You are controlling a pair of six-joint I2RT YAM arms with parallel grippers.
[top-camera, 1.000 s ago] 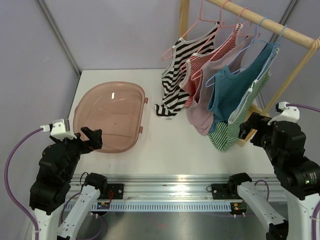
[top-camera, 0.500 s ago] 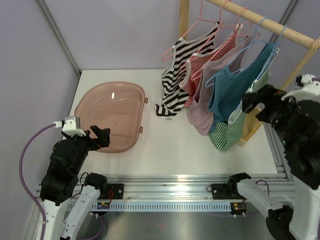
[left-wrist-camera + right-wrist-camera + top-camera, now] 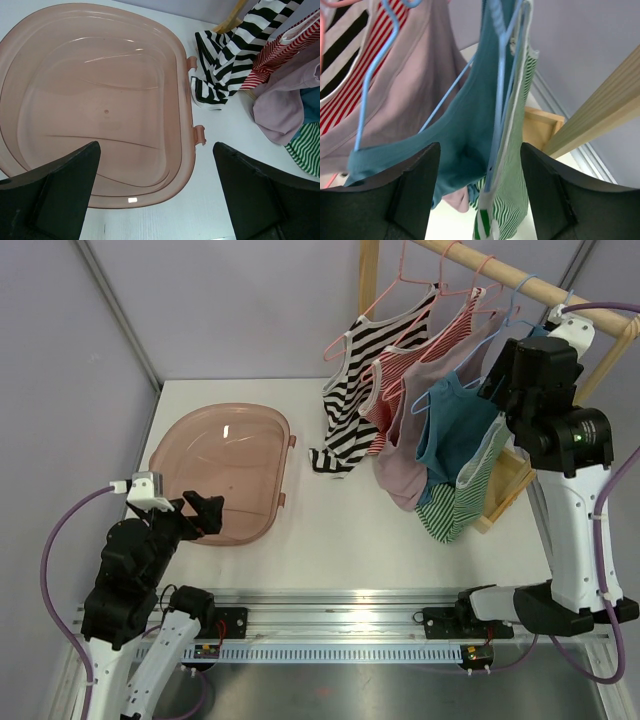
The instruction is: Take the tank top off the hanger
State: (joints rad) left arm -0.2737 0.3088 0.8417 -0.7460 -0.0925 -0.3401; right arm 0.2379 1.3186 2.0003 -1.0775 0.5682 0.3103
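Note:
Several tank tops hang on hangers from a wooden rail point(image 3: 590, 310): black-and-white striped point(image 3: 352, 390), red striped point(image 3: 400, 375), mauve point(image 3: 405, 460), teal point(image 3: 450, 435) and green striped point(image 3: 452, 510). My right gripper point(image 3: 496, 380) is raised high beside the teal top. In the right wrist view it point(image 3: 479, 147) is open and empty. The teal top point(image 3: 460, 135), its blue hanger point(image 3: 499, 100) and the green striped top point(image 3: 512, 205) hang between and beyond the fingers. My left gripper point(image 3: 207, 514) is open and empty, well above the level of the pink tub point(image 3: 185, 150).
The pink translucent tub point(image 3: 222, 470) lies at the left of the white table. The rack's wooden post point(image 3: 369, 270) and its base frame point(image 3: 508, 475) stand at the back right. The hem of the black-and-white top point(image 3: 215, 75) rests on the table near the tub.
My right arm has risen from well above the table at the right edge up to the rail, beside the teal top. My left gripper moved slightly forward toward the tub, then held still.

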